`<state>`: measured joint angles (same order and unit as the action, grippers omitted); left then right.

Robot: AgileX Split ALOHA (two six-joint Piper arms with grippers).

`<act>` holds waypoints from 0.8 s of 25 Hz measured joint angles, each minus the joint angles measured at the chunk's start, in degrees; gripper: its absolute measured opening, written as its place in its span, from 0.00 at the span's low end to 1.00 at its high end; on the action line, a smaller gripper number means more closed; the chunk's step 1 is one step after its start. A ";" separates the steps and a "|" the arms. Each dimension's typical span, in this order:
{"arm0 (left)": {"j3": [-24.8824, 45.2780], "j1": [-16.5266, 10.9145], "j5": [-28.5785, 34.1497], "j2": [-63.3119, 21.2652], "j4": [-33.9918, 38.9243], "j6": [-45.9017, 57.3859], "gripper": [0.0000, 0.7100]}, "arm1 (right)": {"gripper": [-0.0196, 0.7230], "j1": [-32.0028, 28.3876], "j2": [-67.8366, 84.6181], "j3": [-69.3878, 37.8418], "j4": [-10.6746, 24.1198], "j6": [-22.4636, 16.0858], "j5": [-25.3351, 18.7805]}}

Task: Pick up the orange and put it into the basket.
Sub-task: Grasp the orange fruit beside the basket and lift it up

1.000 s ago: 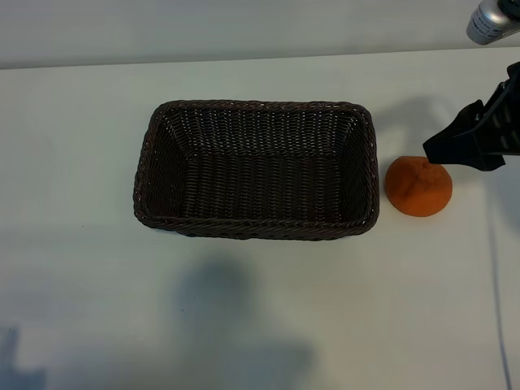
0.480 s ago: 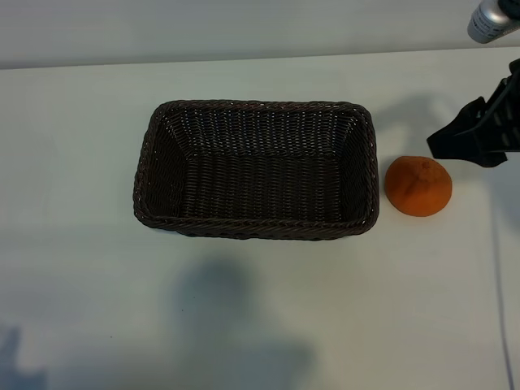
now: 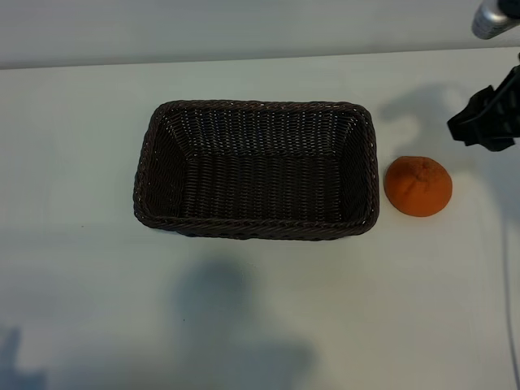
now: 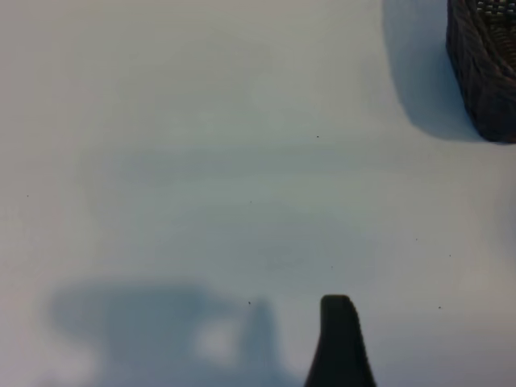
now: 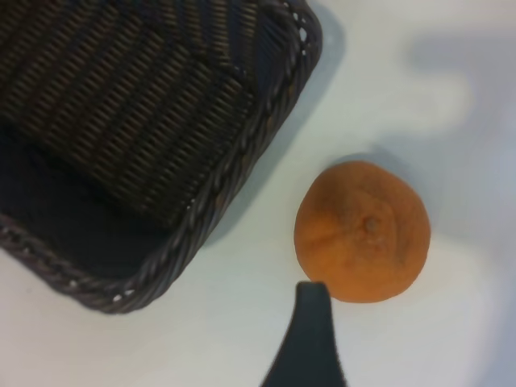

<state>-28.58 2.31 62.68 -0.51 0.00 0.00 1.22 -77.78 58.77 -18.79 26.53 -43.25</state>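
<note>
Lying on the white desk (image 3: 260, 309) just beside the short right-hand wall of the basket (image 3: 256, 230), a narrow strip of desk between them: the orange (image 3: 418, 186), untouched. Hovering above and off toward the far right edge of the exterior view, the right pincer (image 3: 481, 123), clear of the fruit and holding nothing, jaws apart. Seen from the right wrist, one dark fingertip (image 5: 310, 322) reaching close to the rim of the orange (image 5: 363, 230) without contact that can be confirmed, basket corner (image 5: 266, 153) alongside.

Facing upward, the puckered stem end of the orange, faint creases spreading out from it; round, slightly flattened, no real long axis to speak of. Stretching left to right across the exterior view, the basket's long axis, open side up, nothing inside.

Parked out of the exterior view, the left pincer (image 4: 339, 339), only one dark fingertip showing over bare desk, jaws apart, nothing between them, a basket corner (image 4: 484, 72) well apart from it.
</note>
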 joint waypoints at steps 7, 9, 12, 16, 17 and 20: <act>0.00 0.00 0.00 0.00 0.00 -0.34 0.74 | 0.82 0.00 -7.55 0.00 0.00 -0.32 1.52; 0.00 0.00 0.00 0.00 0.00 0.00 0.74 | 0.82 0.00 -8.84 0.00 0.00 -0.93 2.85; 0.00 0.00 0.00 0.00 0.00 0.00 0.74 | 0.82 0.00 -10.32 0.00 0.07 -2.62 4.72; 0.00 -0.36 0.00 0.00 0.00 0.00 0.74 | 0.82 0.00 -12.04 0.00 0.07 -3.55 6.54; 0.00 -1.02 0.00 0.00 0.00 0.00 0.74 | 0.82 0.00 -12.53 0.00 0.07 -3.59 6.98; 0.00 -4.17 -0.01 0.00 0.00 0.00 0.74 | 0.82 0.00 -14.46 0.00 0.07 -4.44 8.43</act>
<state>-28.58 -1.86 62.67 -0.51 0.00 0.00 1.22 -92.24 58.77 -18.72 22.09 -34.82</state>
